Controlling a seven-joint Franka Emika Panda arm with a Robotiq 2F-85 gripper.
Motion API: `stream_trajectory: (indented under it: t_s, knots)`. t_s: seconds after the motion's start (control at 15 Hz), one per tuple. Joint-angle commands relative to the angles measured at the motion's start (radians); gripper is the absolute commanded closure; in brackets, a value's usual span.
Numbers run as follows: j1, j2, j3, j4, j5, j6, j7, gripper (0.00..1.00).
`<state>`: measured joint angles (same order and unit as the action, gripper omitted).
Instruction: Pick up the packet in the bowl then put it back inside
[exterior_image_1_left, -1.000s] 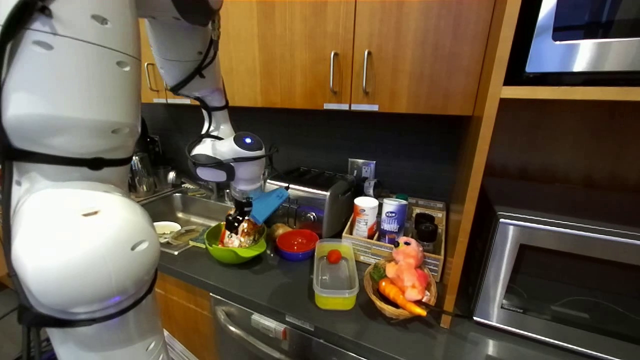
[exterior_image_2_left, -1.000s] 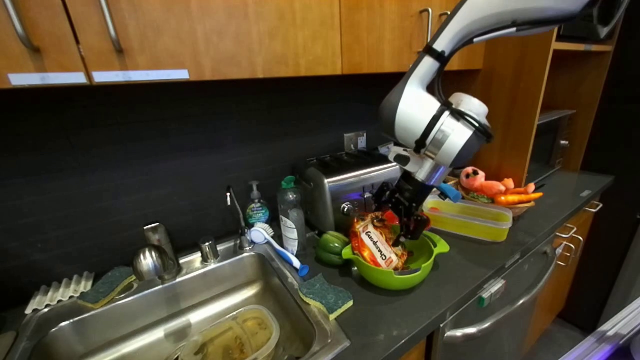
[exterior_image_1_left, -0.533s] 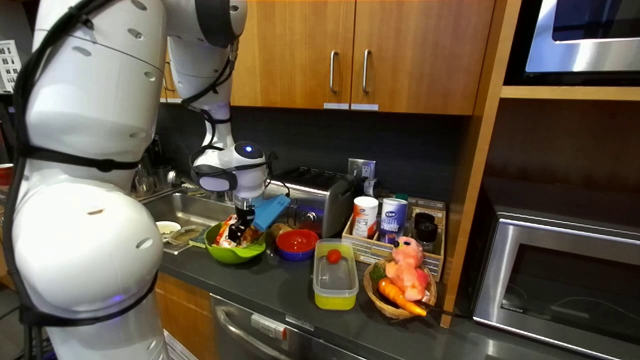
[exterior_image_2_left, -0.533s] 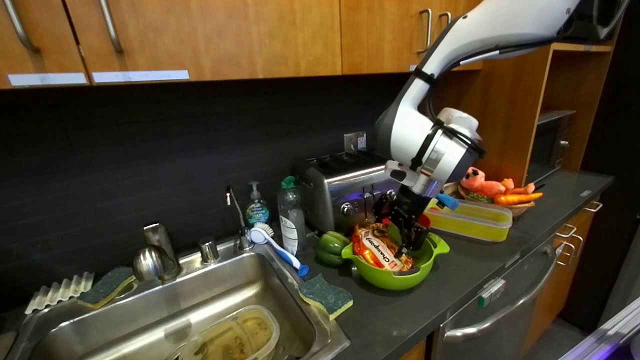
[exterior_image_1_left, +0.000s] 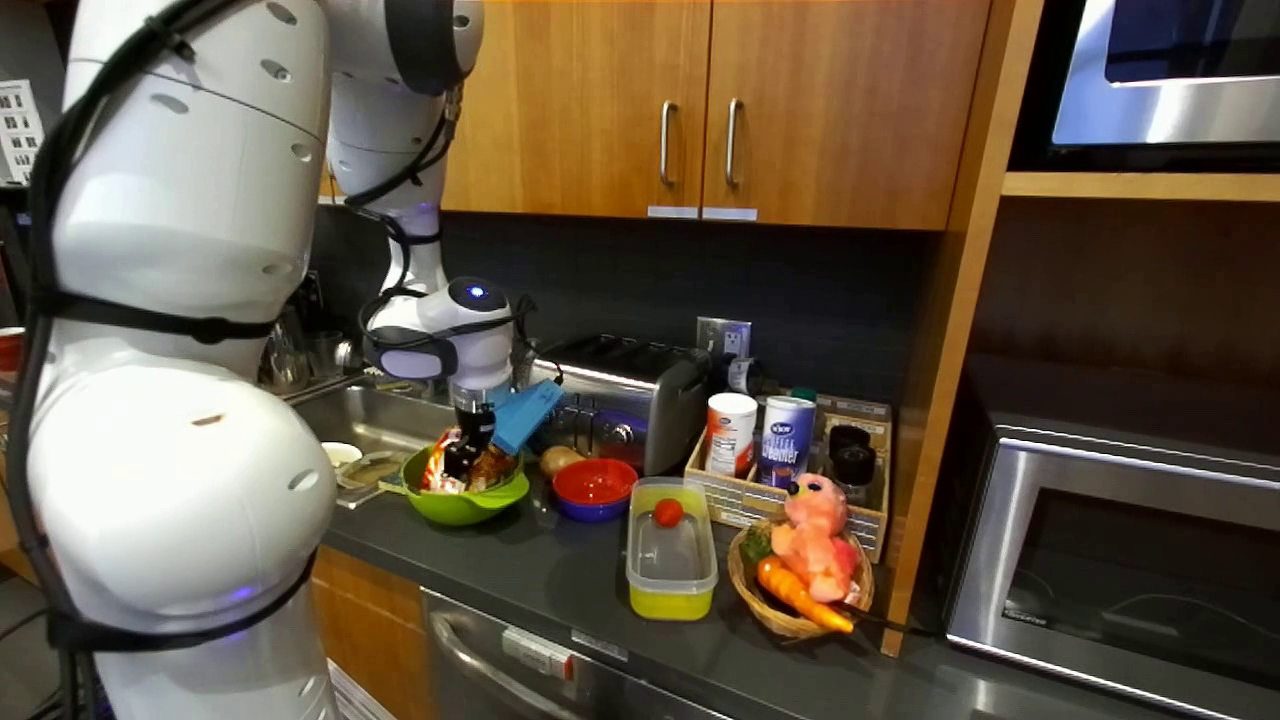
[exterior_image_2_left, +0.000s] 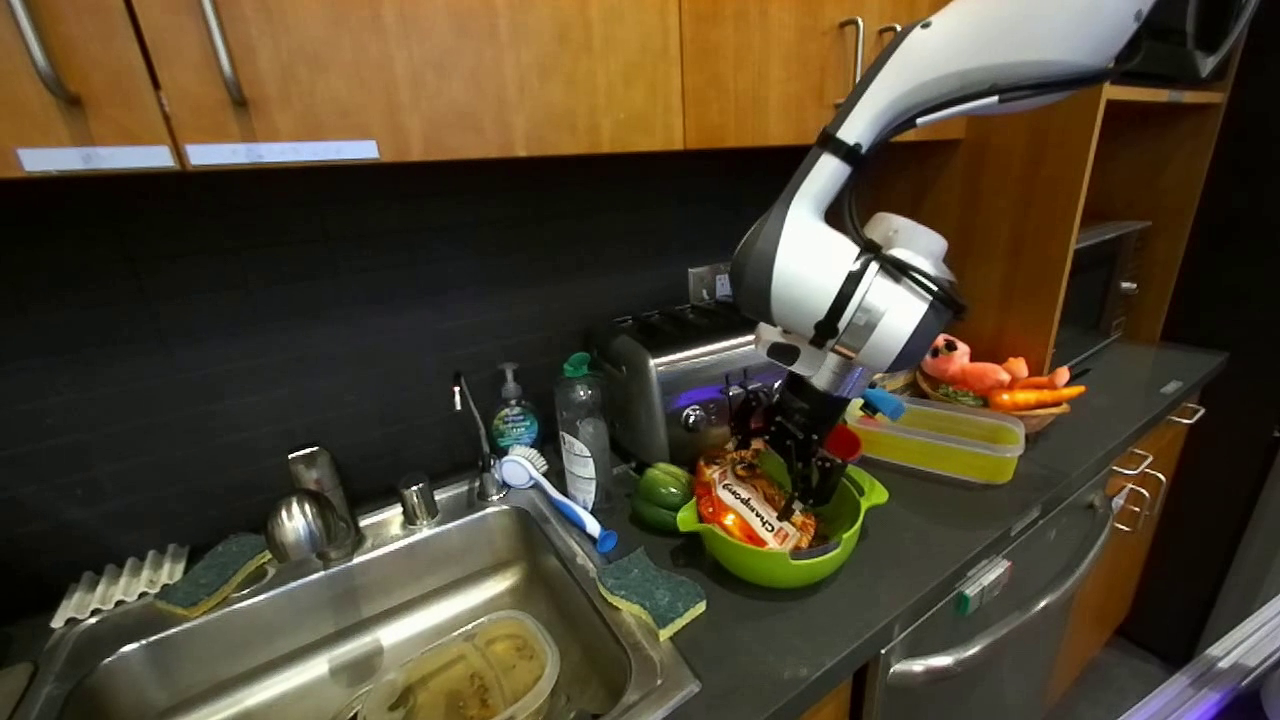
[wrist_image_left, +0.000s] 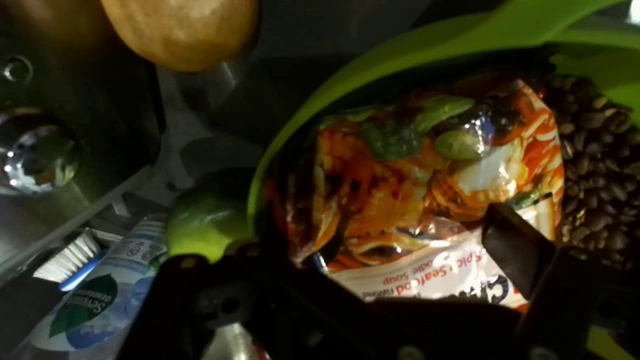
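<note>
Right over the bowl (exterior_image_2_left: 775, 568), and my hand (exterior_image_2_left: 772, 474) reaches down into it, released, fingers spread wide! In the wrist view one fingertip (wrist_image_left: 517, 250) sits in front of the pale label; whether it touches the wrapper, I can't tell. And there's the packet (exterior_image_2_left: 745, 500), inside the bowl, tilted, one edge up above the rim, "Champong" across its front. Beside it, within the same rim, dark beans (wrist_image_left: 597, 180), loose or printed, I can't say which.

And what company around the bowl! Just beside it, a green pepper (exterior_image_2_left: 660, 495). Behind it, the toaster (exterior_image_1_left: 625, 400), all steel. In an exterior view, the red dish (exterior_image_1_left: 595, 482) sits just right of the bowl, stacked on a blue dish (exterior_image_1_left: 592, 511), and past those, further right of the bowl, comes the tub (exterior_image_1_left: 672, 605) with a red ball (exterior_image_1_left: 668, 513) in it. Farthest right of the bowl, the basket (exterior_image_1_left: 745, 575) carries a pink toy (exterior_image_1_left: 820, 545) and a carrot (exterior_image_1_left: 800, 595). Over to the bowl's other side, a sponge (exterior_image_2_left: 655, 590) lies between bowl and sink (exterior_image_2_left: 600, 640). The bowl itself stands squarely on the dark tabletop (exterior_image_2_left: 930, 550).
</note>
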<state>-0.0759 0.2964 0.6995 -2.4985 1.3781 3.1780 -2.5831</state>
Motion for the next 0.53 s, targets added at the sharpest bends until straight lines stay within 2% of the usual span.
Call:
stream_trajectory:
  t_s: [0.0,0.47]
  knots:
    - [0.031,-0.062,0.027,-0.025,0.018,0.030,0.035,0.00]
    - [0.054,-0.094,0.025,-0.034,0.009,0.042,0.080,0.00]
